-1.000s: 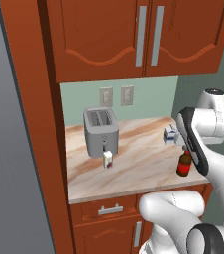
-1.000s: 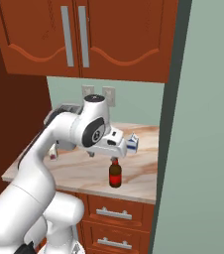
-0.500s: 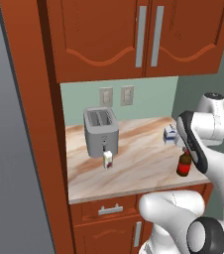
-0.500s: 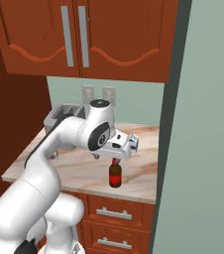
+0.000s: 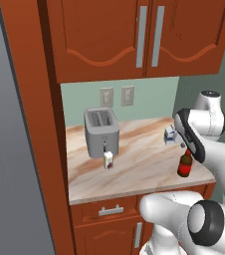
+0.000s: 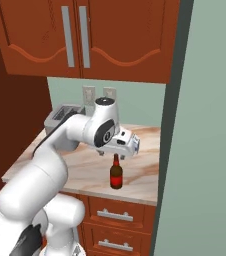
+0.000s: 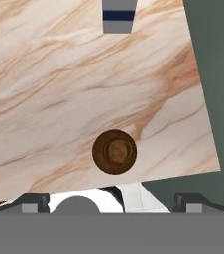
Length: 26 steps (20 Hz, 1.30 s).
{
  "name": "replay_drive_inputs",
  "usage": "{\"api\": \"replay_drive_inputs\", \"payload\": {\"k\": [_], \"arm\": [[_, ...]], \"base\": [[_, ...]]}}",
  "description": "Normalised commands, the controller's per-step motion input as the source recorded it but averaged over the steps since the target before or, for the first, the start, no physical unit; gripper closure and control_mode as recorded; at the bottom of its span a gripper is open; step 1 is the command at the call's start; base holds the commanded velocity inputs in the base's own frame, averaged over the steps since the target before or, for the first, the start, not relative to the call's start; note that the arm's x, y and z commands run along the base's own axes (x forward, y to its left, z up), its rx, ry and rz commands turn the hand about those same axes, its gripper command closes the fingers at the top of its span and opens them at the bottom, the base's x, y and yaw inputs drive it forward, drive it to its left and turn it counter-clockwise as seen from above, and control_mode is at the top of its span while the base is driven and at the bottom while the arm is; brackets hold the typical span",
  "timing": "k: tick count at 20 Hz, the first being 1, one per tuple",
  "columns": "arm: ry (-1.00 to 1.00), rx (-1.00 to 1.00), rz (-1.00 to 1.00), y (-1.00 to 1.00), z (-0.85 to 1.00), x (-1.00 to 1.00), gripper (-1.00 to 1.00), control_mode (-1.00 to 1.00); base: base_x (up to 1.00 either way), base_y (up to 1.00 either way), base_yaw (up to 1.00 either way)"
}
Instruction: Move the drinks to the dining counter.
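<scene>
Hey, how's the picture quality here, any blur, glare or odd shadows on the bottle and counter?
Left base view: sharp, flat lighting, no glare on the bottle. Right base view: counter evenly lit, shadows faint. Hand view: bottle seen straight from above, crisp, no glare.

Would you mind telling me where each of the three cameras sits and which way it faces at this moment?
Left base view: behind the arm's left, facing the counter, toaster and bottle; the arm rises lower right.
Right base view: behind the arm's right, same counter and bottle; the arm rises lower left, its gripper above the bottle.
Hand view: looks straight down on the bottle's cap, carton at the top; open fingertips at the bottom.
All three share the bottle.
</scene>
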Motion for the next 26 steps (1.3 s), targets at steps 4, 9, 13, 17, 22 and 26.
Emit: {"api": "replay_drive_inputs", "payload": {"k": [4, 9, 13, 17, 22, 26], "arm": [[0.00, 0.00, 0.00, -0.09, 0.00, 0.23, -1.00, -1.00], [0.00, 0.00, 0.00, -0.01, 0.00, 0.07, -1.00, -1.00], [0.02, 0.03, 0.00, 0.00, -0.11, 0.00, -1.00, -1.00], [0.01, 0.04, 0.00, -0.01, -0.14, 0.00, -1.00, -1.00], [0.00, 0.00, 0.00, 0.00, -0.05, 0.00, -1.00, -1.00], [-0.01, 0.00, 0.00, 0.00, -0.01, 0.00, -1.00, -1.00]], "base": [[0.00, 0.00, 0.00], [0.00, 0.00, 0.00], [0.00, 0.00, 0.00], [0.00, 0.00, 0.00], [0.00, 0.00, 0.00], [0.00, 0.00, 0.00]]}}
